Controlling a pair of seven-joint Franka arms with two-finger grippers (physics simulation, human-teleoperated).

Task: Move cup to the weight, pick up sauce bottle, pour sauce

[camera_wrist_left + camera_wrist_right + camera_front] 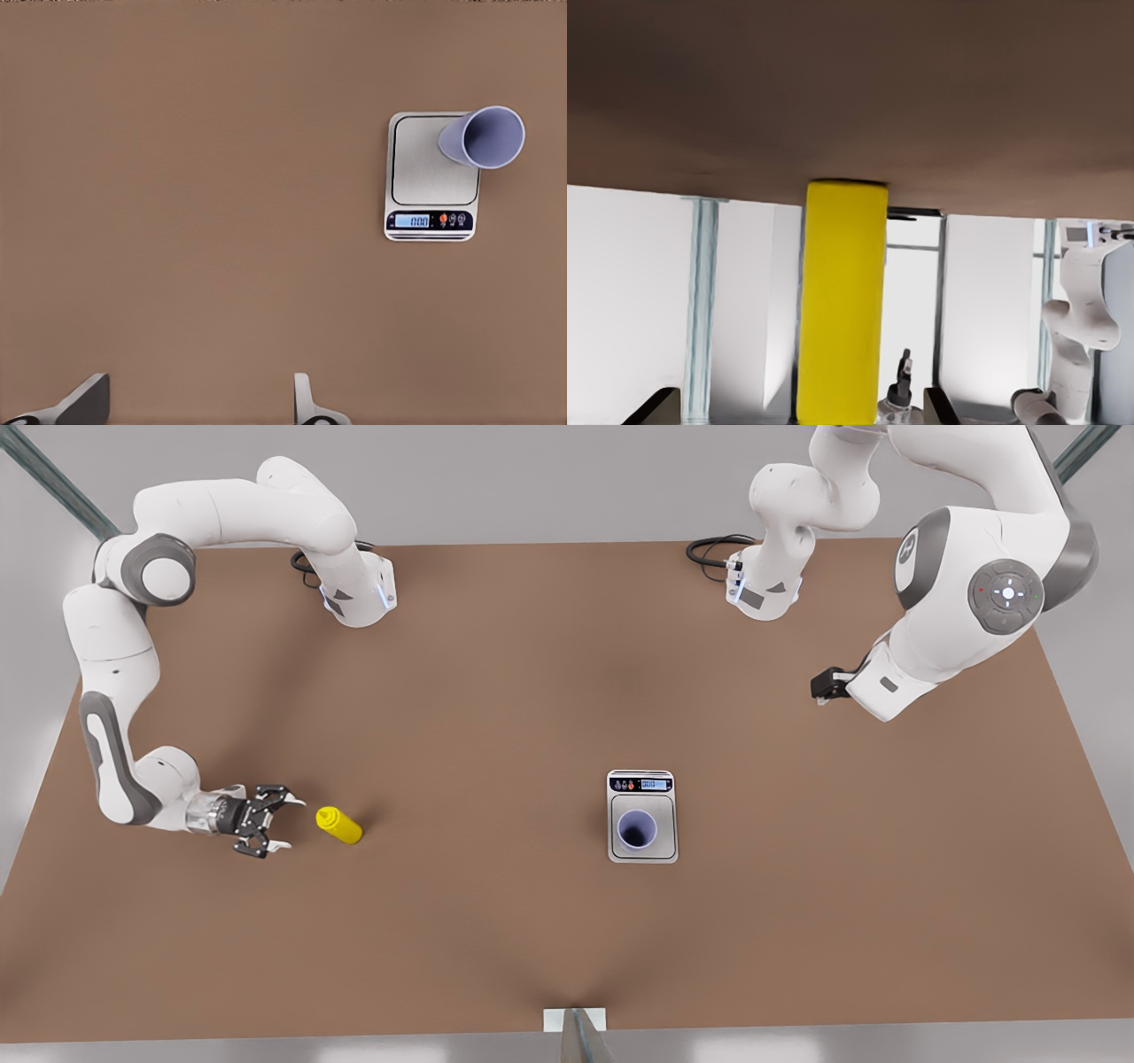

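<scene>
The lavender cup (637,830) stands upright on the grey plate of the weight (666,843), a small white scale with its display lit. From above, the cup (483,137) sits at one corner of the weight (432,177). The yellow sauce bottle (338,825) stands on the table at the front view's left. My right gripper (288,825) lies level just beside it, open, fingers pointing at the bottle (842,301), not touching. My left gripper (824,685) hangs high at the front view's right, and its wrist view shows it open (195,407) with nothing held.
The brown table (496,691) carries both arm bases at its far edge, each with a black cable (713,549). A white bracket (574,1019) sits at the near edge. The other arm (1076,328) shows far behind the bottle.
</scene>
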